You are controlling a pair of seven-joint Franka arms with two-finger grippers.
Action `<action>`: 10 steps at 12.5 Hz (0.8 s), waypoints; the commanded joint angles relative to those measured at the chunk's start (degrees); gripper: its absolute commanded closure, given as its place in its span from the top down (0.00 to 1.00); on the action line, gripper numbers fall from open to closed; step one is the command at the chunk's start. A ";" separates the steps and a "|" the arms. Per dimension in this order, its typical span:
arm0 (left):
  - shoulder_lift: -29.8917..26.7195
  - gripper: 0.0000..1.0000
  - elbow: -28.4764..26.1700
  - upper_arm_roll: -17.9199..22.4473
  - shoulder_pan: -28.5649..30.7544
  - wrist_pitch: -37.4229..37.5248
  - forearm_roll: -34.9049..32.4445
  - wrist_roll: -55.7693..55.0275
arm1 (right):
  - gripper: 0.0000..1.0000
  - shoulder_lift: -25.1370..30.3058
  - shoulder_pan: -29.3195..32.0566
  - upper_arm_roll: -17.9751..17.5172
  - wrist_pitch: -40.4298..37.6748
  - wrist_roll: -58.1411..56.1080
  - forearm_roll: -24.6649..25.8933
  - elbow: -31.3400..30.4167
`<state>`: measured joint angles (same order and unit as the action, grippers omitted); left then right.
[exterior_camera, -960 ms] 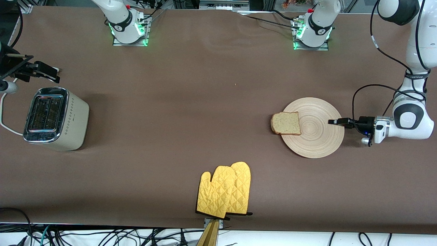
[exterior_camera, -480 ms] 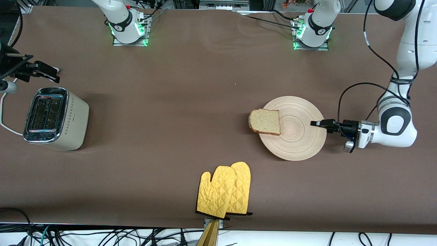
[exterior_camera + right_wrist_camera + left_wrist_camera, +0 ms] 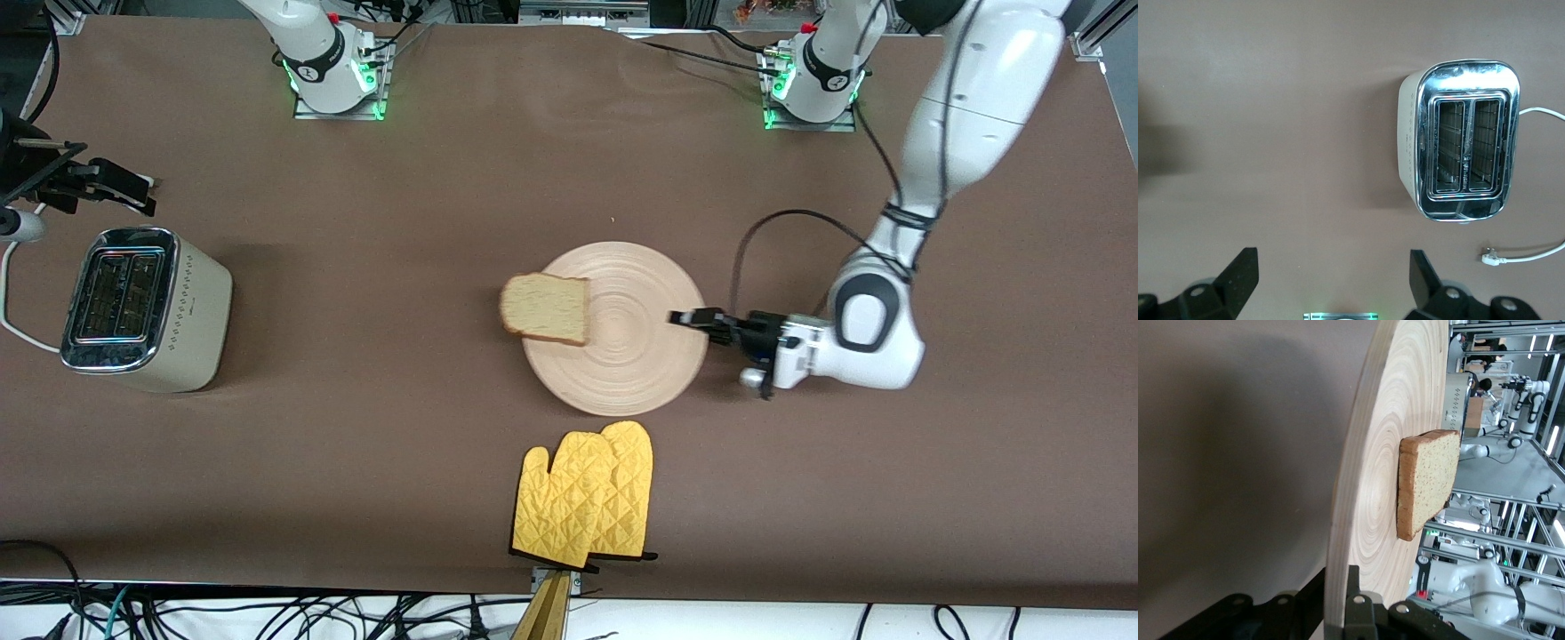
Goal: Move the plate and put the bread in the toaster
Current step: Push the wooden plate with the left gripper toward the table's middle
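**Plate crosses to mid-table, bread riding along**

My left gripper is clamped on the rim of the plate; in the left wrist view my fingers bite the wooden edge from both faces. Over the last second I have carried the plate from the left arm's end of the table to about the middle, and it now sits just above the yellow oven mitts in the front view, slightly farther from the front camera than they are. The plate is lifted off the cloth.

The bread has travelled with the plate and kept its place: it lies on the edge toward the right arm's end, overhanging the rim. It has not slipped, which matters, since a jolt could tip it off.

The toaster stands well apart at the right arm's end, upright, both slots up and looking empty in the right wrist view. My right gripper hangs above the table near the toaster, fingers spread wide and empty, waiting.

I judge the plate move is well along and the bread is closer to my right arm's reach. The bread step is not yet begun.
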<state>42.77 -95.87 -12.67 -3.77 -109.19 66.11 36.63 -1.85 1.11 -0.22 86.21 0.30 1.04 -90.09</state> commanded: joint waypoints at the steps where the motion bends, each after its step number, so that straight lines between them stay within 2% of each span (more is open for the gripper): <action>1: -1.55 0.00 -2.66 1.24 -9.82 -10.03 9.35 -0.86 | 1.00 0.10 0.03 -0.13 -0.34 0.49 0.11 0.70; 3: 0.29 0.00 -2.22 1.24 -15.98 -17.43 15.16 -0.33 | 1.00 0.01 0.12 -0.13 -0.43 -0.12 0.28 0.70; 5: 2.40 0.00 -1.95 1.24 -20.30 -21.04 15.53 -0.24 | 1.00 0.01 0.12 -0.13 -0.43 0.40 0.11 0.70; 9: 4.07 0.00 -2.04 1.24 -21.81 -23.96 17.28 -0.33 | 1.00 -0.34 -0.06 -0.13 -1.04 -0.65 0.28 0.70; 10: 4.34 0.15 -2.04 1.24 -21.81 -23.96 17.55 -0.42 | 1.00 -0.87 -0.06 -0.21 -1.13 -0.40 0.28 0.70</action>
<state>46.48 -98.10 -11.97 -25.25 -132.86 81.62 35.95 -1.99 1.12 -0.23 86.09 0.26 1.04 -90.09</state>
